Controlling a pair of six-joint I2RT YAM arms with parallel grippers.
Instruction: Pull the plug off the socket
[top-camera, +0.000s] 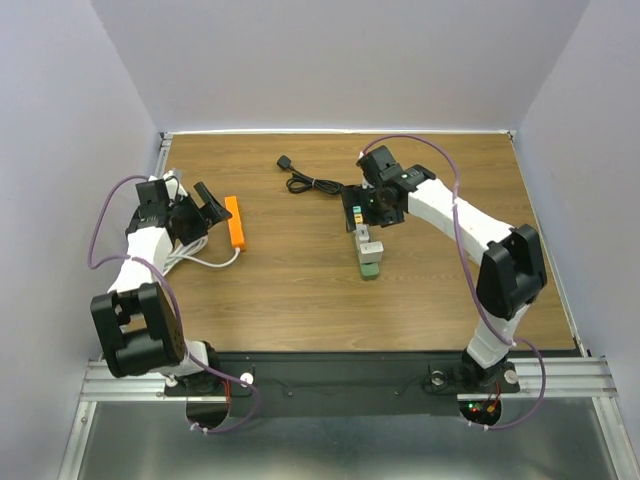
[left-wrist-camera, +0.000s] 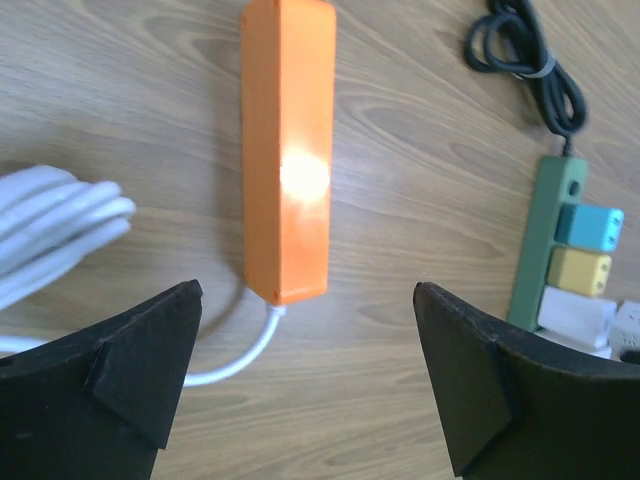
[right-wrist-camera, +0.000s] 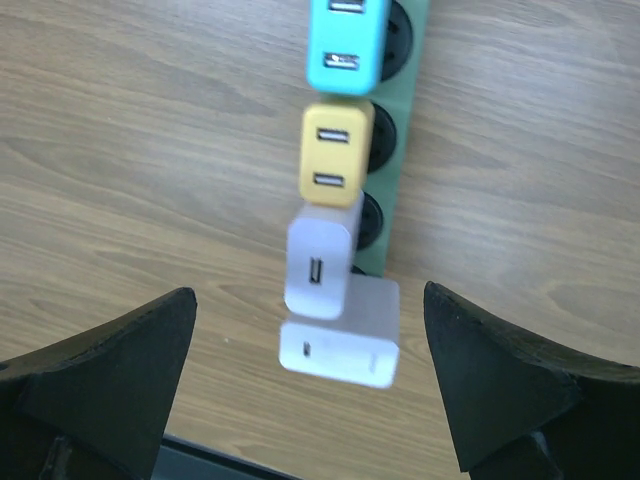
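Observation:
The dark-green socket strip (top-camera: 370, 268) lies mid-table; it also shows in the right wrist view (right-wrist-camera: 405, 150) and the left wrist view (left-wrist-camera: 545, 240). Plugged into it in a row are a cyan plug (right-wrist-camera: 345, 45), a yellow plug (right-wrist-camera: 337, 152), a white plug (right-wrist-camera: 322, 262) and a larger white plug (right-wrist-camera: 345, 340) at the near end. My right gripper (top-camera: 362, 212) hovers open above the strip, its fingers (right-wrist-camera: 110, 390) wide on either side of the white plugs, touching nothing. My left gripper (top-camera: 210, 212) is open and empty by an orange strip.
An orange power strip (top-camera: 234, 222) with a coiled white cord (left-wrist-camera: 60, 225) lies at the left, just ahead of my left gripper (left-wrist-camera: 308, 300). The green strip's black cord (top-camera: 310, 183) is coiled at the back. Walls close in the table on three sides.

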